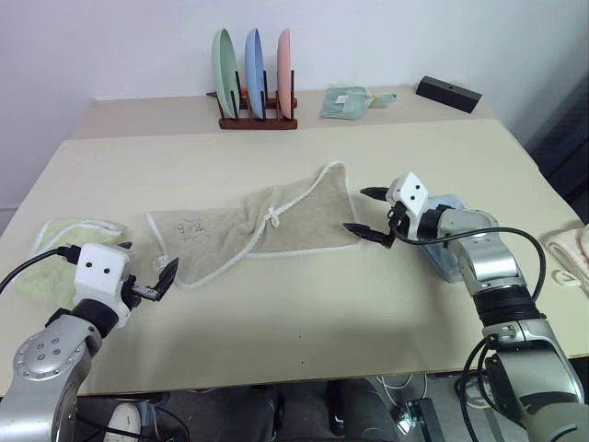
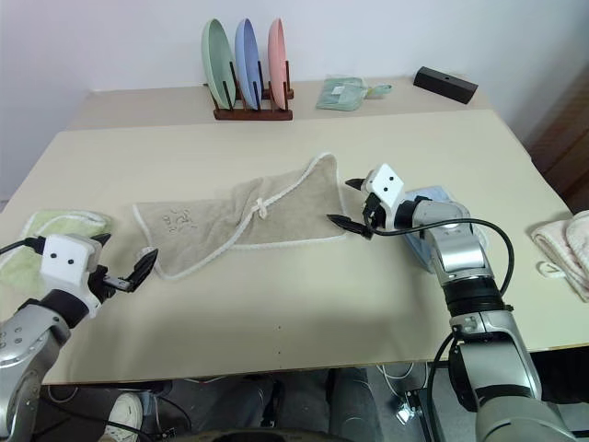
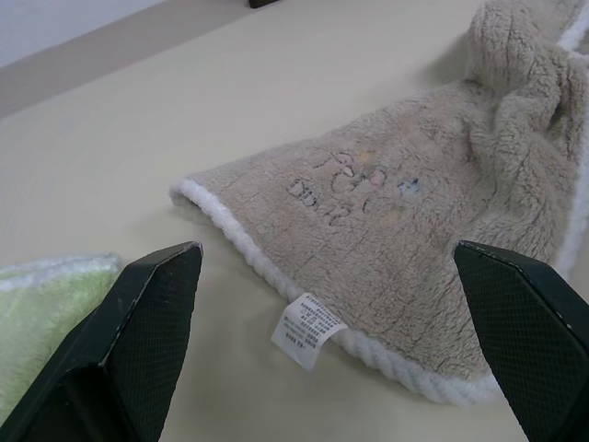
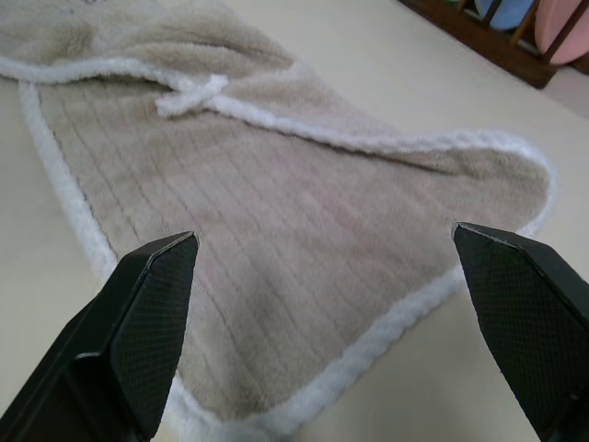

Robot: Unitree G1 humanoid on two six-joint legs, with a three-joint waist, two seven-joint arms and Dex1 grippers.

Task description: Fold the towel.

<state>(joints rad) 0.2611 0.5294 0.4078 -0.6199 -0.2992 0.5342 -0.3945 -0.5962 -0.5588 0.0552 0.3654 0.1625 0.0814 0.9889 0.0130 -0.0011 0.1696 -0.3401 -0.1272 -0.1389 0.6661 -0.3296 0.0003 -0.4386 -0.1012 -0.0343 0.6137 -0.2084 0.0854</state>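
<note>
The beige towel (image 1: 276, 226) with white corded edging lies rumpled and partly folded over itself in the middle of the table (image 1: 304, 304). Its embroidered mark (image 3: 354, 184) and a white label (image 3: 308, 330) sit near the corner on the left. My left gripper (image 1: 149, 263) is open and hovers just off that left corner, holding nothing. On the right, my right gripper (image 1: 356, 210) is open too. Its fingers straddle the towel's right edge (image 4: 405, 313) without touching it.
A light green towel (image 1: 63, 250) lies at the left table edge. A light blue folded towel (image 1: 449, 250) is under my right forearm, and a cream towel (image 1: 571, 250) is at the far right. A plate rack (image 1: 256, 81), a folded cloth (image 1: 347, 101) and a black box (image 1: 448, 93) stand at the back.
</note>
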